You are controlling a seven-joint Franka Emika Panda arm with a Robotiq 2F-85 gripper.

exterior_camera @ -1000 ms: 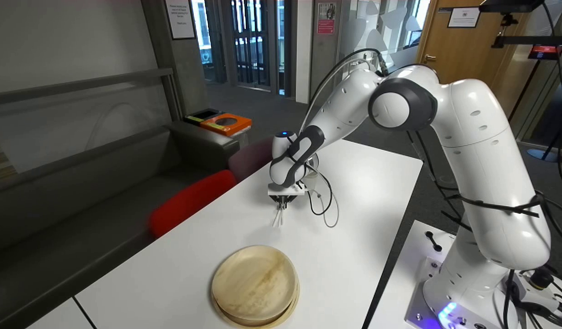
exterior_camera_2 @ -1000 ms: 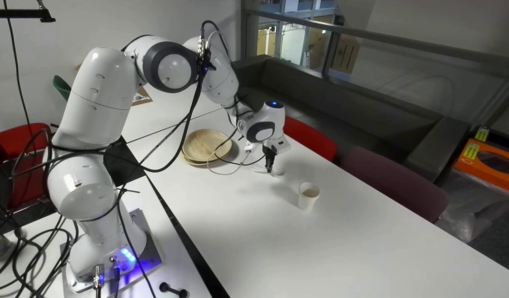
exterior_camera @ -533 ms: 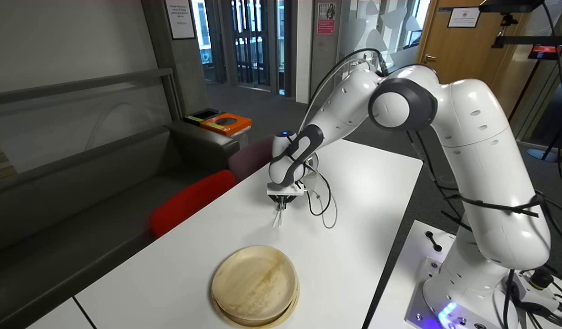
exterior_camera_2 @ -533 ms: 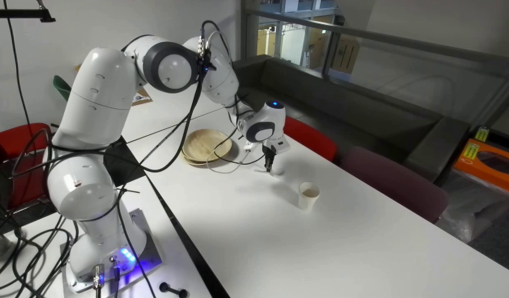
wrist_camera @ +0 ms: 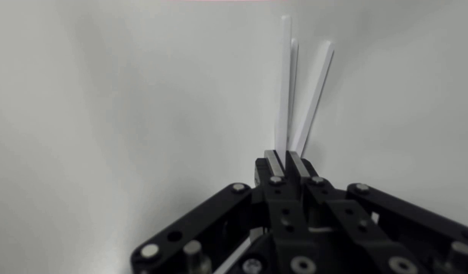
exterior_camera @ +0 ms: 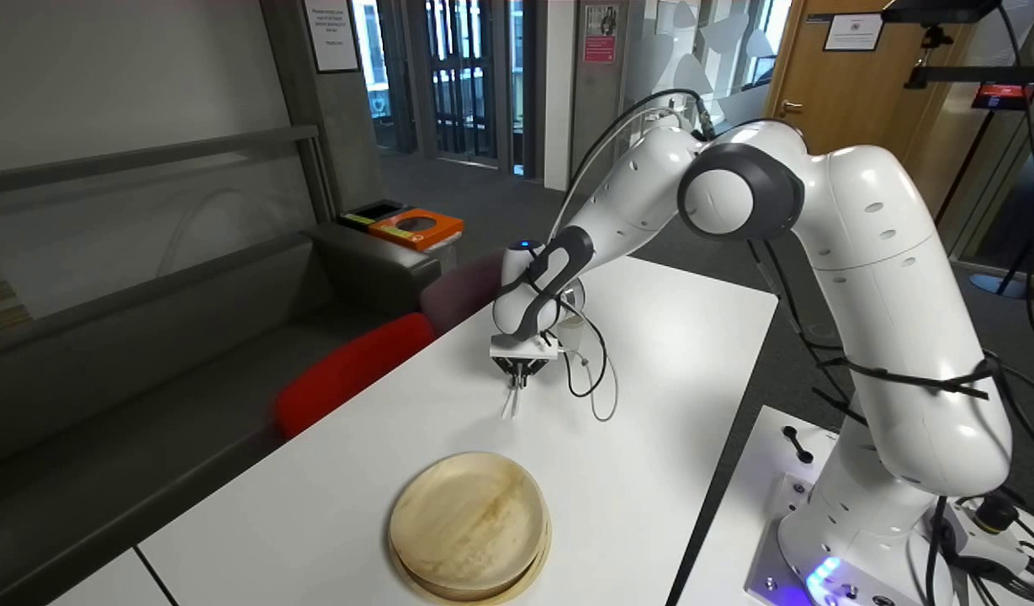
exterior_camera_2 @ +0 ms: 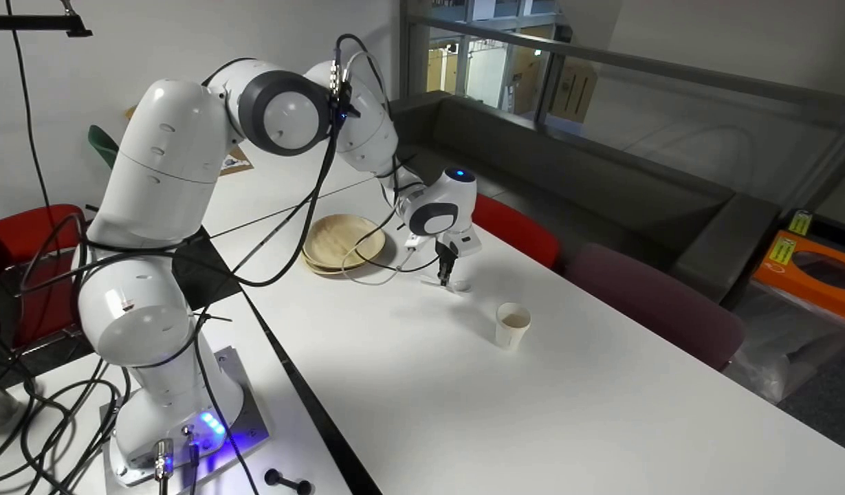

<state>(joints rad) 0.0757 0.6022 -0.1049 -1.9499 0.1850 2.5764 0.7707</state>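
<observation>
The white utensil (wrist_camera: pixel 285 83) runs up by its slim handle between the fingertips of the gripper (wrist_camera: pixel 284 161); these are drawn nearly together and look pinched on it; it sits low at the white table (exterior_camera_2: pixel 532 412), with a second handle (wrist_camera: pixel 294 61) just beside it and a third handle (wrist_camera: pixel 316 91) angling away. Getting a hold seems done; letting go is not; whether the utensil is lifted clear I cannot tell, though it overlaps the second handle as if lying above it. The paper cup (exterior_camera_2: pixel 508 337) stands near, apart from the grip; the stacked wooden plates (exterior_camera: pixel 469 522) lie farther off. In the wrist view the utensils' other ends are hidden below the gripper; in an exterior view a pale rounded end (exterior_camera_2: pixel 461 286) beside the fingertips resembles a spoon bowl; whose handle it belongs to is unclear; a pale strip (wrist_camera: pixel 234 255) behind the linkage shows too little to identify.
</observation>
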